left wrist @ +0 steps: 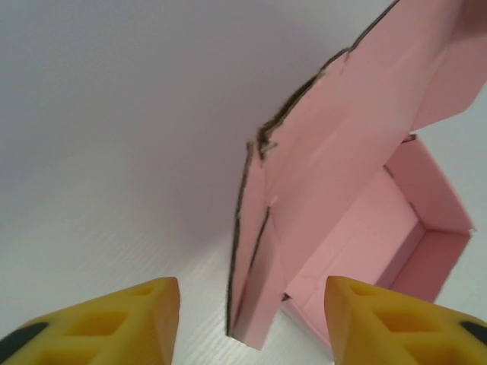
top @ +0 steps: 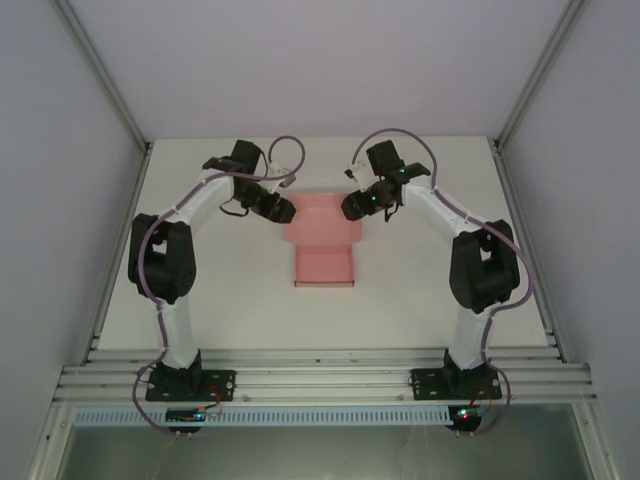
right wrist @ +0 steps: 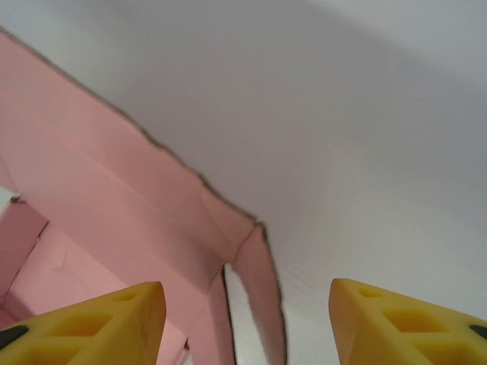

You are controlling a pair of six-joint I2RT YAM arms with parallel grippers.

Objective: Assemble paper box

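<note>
plain pink paper box (top: 323, 262), its cut edge (left wrist: 240, 220) seemingly dark brown; yellow pincer fingers (left wrist: 114, 327); white table (top: 420, 270).

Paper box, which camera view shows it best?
Top external: the whole paper box is visible at once, its tray part nearer the arm bases and a wider panel behind. Left wrist gives a close look at a raised side flap and the tray's inside; right wrist gives a corner flap.

The left arm (top: 165, 255) and right arm (top: 480, 265) bend inward with elbows out, so the left gripper (top: 283, 212) and right gripper (top: 350, 208) face each other, each with its fingers spread and holding nothing.
</note>
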